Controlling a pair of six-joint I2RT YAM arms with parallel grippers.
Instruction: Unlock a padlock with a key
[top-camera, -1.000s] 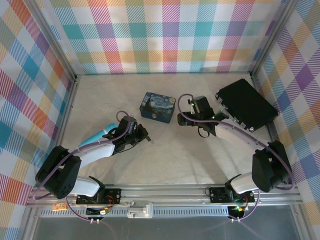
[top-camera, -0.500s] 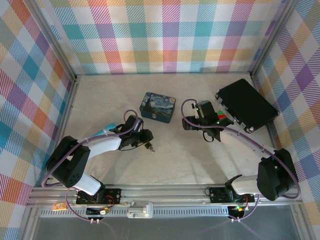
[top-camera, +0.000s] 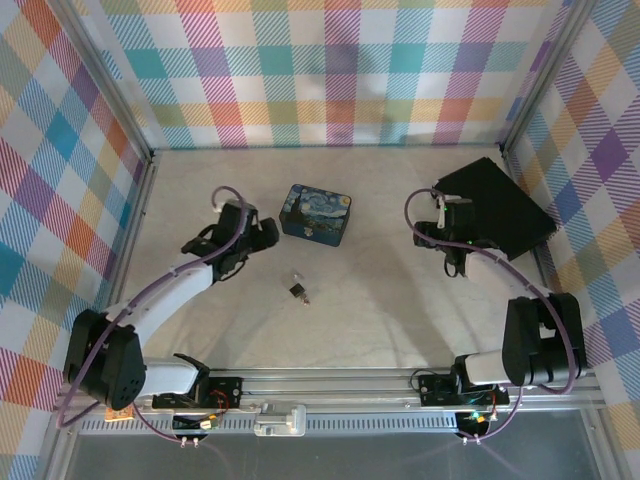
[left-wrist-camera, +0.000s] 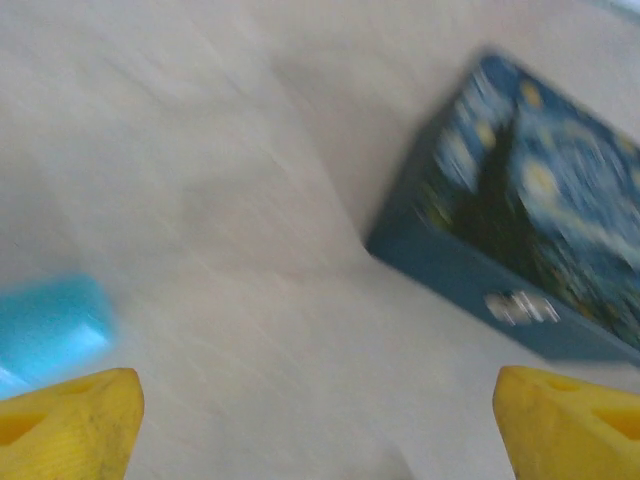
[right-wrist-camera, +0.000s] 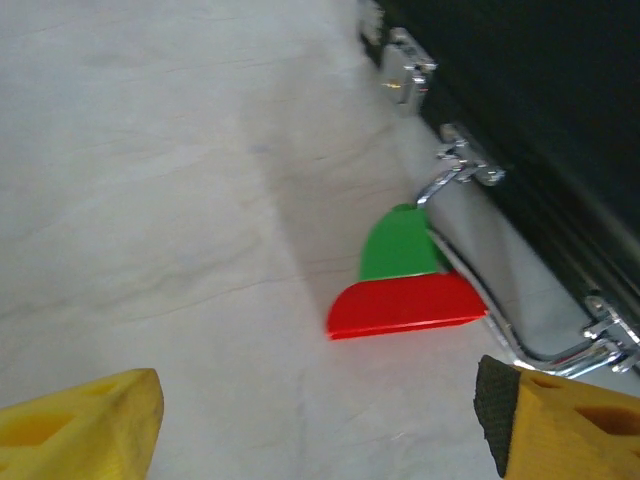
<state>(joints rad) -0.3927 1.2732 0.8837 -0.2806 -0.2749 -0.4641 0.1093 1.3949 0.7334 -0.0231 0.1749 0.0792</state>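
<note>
The padlock (top-camera: 297, 288), tiny with a dark body, lies by itself on the pale table in the top view, in front of the blue tin. A thin pale sliver, the key (top-camera: 306, 298), lies against its near right side; whether it sits in the lock I cannot tell. My left gripper (top-camera: 264, 233) (left-wrist-camera: 320, 425) is open with nothing between its yellow fingers, well behind and left of the padlock. My right gripper (top-camera: 440, 204) (right-wrist-camera: 320, 420) is open too and holds nothing, far to the right by the black case.
The blue swirly-painted tin (top-camera: 316, 213) (left-wrist-camera: 520, 230) stands just right of my left gripper. A cyan object (left-wrist-camera: 50, 325) lies by my left finger. The big black case (top-camera: 495, 205) (right-wrist-camera: 540, 120), with metal latches, lies at the right, with a red and green piece (right-wrist-camera: 405, 290) beside it.
My left gripper has drawn back and to the left, leaving the padlock and key on the table. My right gripper has swung right toward the black case.
</note>
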